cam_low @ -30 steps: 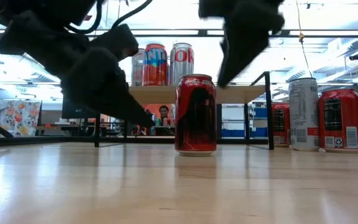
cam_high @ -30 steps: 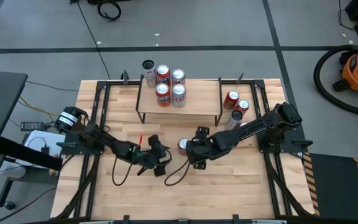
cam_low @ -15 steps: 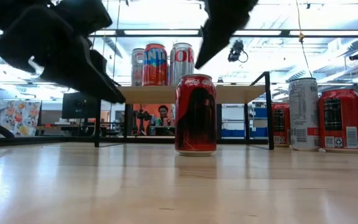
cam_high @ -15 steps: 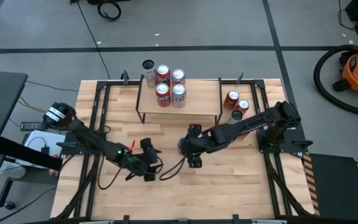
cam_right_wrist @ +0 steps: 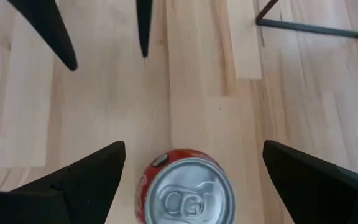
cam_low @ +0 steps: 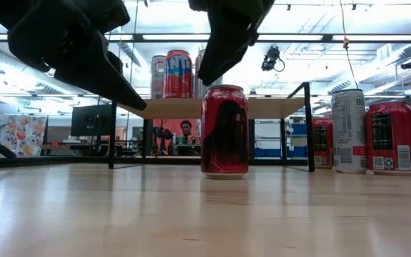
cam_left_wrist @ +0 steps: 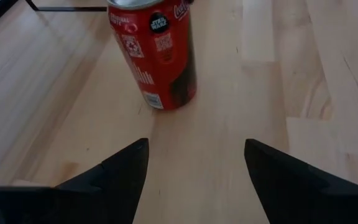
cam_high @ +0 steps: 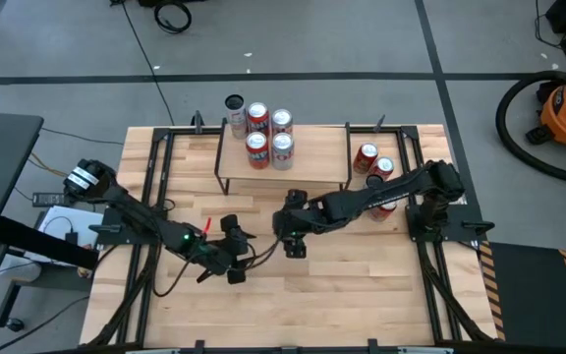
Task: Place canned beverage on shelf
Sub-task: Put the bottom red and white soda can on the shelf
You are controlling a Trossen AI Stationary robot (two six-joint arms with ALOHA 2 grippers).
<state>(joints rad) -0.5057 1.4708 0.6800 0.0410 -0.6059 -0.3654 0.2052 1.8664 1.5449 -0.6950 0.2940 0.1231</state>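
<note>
We see a red can [cam_low: 224,130] standing upright on the wooden counter [cam_high: 362,285], in front of the shelf [cam_high: 308,155], where five cans [cam_high: 269,135] stand. The right tool [cam_right_wrist: 188,165] hovers above it, fingers apart. The left tool [cam_left_wrist: 194,155], also apart, waits nearby.

Can [cam_low: 225,130]: red, upright, on table before shelf [cam_high: 308,162]. Shelf: light wood, black legs, five cans [cam_high: 268,135] on it.
</note>
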